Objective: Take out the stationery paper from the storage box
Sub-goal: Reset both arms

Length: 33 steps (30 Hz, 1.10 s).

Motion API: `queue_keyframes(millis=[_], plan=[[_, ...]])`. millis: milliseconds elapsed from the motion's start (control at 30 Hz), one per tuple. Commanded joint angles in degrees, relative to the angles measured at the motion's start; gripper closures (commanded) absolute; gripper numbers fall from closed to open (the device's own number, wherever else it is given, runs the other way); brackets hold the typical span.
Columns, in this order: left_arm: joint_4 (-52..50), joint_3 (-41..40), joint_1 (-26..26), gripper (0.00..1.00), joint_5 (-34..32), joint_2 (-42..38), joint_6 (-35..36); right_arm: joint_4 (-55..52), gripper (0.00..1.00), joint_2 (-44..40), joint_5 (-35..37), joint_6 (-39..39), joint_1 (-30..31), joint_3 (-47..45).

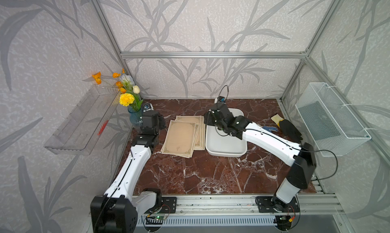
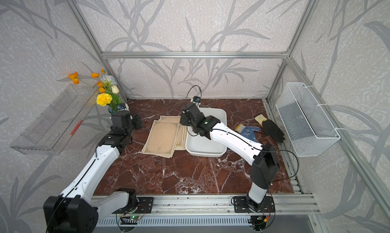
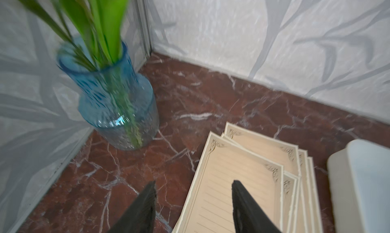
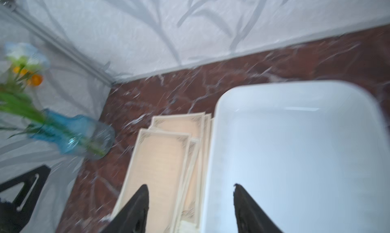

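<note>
Stationery paper (image 1: 182, 134) lies as a loosely fanned stack on the red marble tabletop (image 1: 190, 175), at the centre of both top views. It sits just left of the storage box (image 1: 223, 146); whether its right edge touches the box wall we cannot tell. We see no sheet inside the box. In the right wrist view the box floor shows plain white, though in the top views the right arm covers part of it.

Left gripper (image 3: 193, 182) hovers with one finger over the tabletop and the other over the top sheet, jaws parted and nothing between them. Right gripper (image 4: 190, 185) hangs above the line where stack meets box, jaws likewise apart and empty.

We judge the task essentially done, since every visible sheet is out of the box. What may remain is a check of the hidden floor and the withdrawal of both arms. A blue vase (image 3: 118, 107), upper left of the left wrist view, stands apart from the stack.
</note>
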Motion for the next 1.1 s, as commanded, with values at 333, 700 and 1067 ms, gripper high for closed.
queue_keyframes(millis=[333, 700, 1067], plan=[[24.76, -10.87, 0.06, 0.37, -5.07, 7.92, 12.90, 39.41, 0.33, -11.54, 8.16, -37.60, -25.12, -46.02], [31.61, -15.20, 2.79, 0.32, 0.64, 12.68, 16.59, 52.21, 0.31, -4.95, -6.08, -41.49, -28.22, -51.58], [43.91, -22.50, 3.86, 0.29, 17.49, 9.90, 19.64, 75.54, 0.30, -1.92, -13.27, -41.75, -30.32, -61.91]])
